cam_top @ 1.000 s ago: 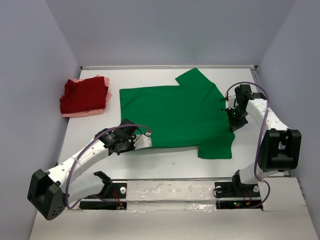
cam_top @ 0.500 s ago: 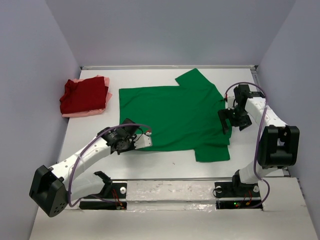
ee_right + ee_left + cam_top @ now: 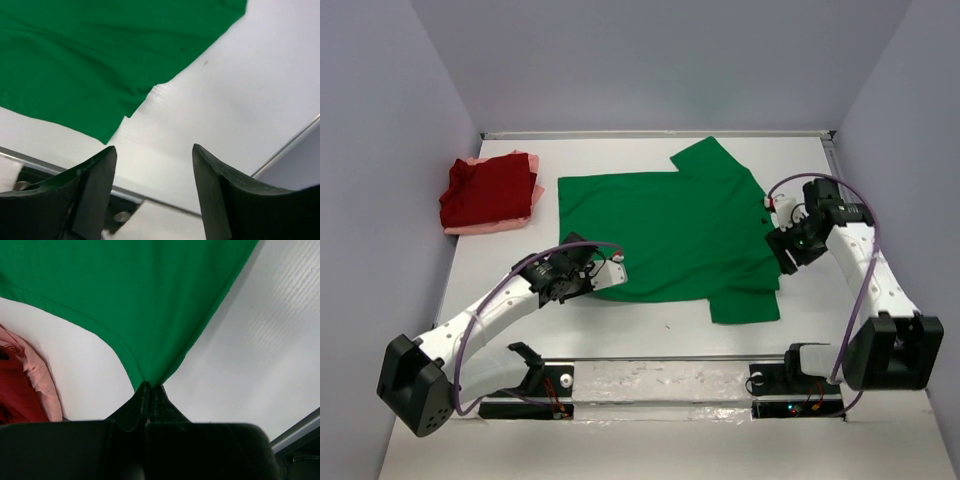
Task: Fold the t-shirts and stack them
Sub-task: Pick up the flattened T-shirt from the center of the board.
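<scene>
The bright green t-shirt (image 3: 670,230) lies spread flat in the middle of the white surface (image 3: 620,340). Its cloth is smooth and matte, 1 short sleeve pointing to the far side and the other lying at the near right. The left pincer (image 3: 610,278) is clamped tight on the shirt's near-left hem corner. In the left wrist view its 2 black fingers (image 3: 142,400) meet with the stitched edge pinched between them, and the cloth fans out from the pinch in a taut wedge. The right pincer (image 3: 788,250) stands at the shirt's right edge with its jaws apart and nothing between them. The right wrist view shows its dark, rounded fingertips (image 3: 100,170) over bare surface, with the green cloth beyond them. At the far left, well apart from the green shirt, the dark red t-shirt (image 3: 485,192) sits folded in a soft, slightly rumpled block on top of the pale pink t-shirt (image 3: 470,229), whose edges show around it.
</scene>
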You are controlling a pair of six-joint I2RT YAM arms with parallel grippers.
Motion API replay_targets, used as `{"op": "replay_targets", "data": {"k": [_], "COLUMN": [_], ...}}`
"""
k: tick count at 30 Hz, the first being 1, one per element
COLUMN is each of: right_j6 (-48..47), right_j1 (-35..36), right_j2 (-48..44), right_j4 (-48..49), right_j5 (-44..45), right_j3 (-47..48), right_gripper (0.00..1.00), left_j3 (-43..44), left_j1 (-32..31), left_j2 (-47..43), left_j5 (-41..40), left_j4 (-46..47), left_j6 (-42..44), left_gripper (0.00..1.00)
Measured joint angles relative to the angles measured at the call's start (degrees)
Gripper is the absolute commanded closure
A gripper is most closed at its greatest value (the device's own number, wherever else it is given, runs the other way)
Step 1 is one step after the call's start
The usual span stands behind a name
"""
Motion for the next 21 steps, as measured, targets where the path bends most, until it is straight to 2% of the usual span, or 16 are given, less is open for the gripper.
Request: {"op": "replay_targets", "data": {"k": [4, 8, 10, 16, 21], "right_j6": [-10.73, -21.16, -25.31, -34.01, -37.27], "right_j1": [0.0, 0.0, 0.0, 0.0, 0.0], "right_j2": [-10.54, -15.96, -14.88, -3.34, -0.31], "right_j4": [0.52, 2.08, 1.4, 1.53, 1.77], "right_j5": [-3.5, -6.1, -7.39, -11.78, -12.57], "right_j3": [-0.04, -3.45, -4.98, -6.69, -6.64], "right_gripper": [0.24, 0.19, 0.2, 0.2, 0.2], "left_j3": [0.0, 0.0, 0.0, 0.0, 0.0], "left_j1": [0.35, 2.89, 4.57, 9.09, 11.85], "left_j2": [-0.7, -0.48, 0.07, 3.67, 4.5], "left_j5": [1.44, 4.33, 5.75, 8.85, 9.57], "left_j4": [3.17, 6.71, 8.15, 10.93, 11.52], "left_j6": [-2.23, -4.5, -5.11, -6.05, -6.12], "left_gripper": [1.0, 1.0, 1.0, 1.0, 1.0]}}
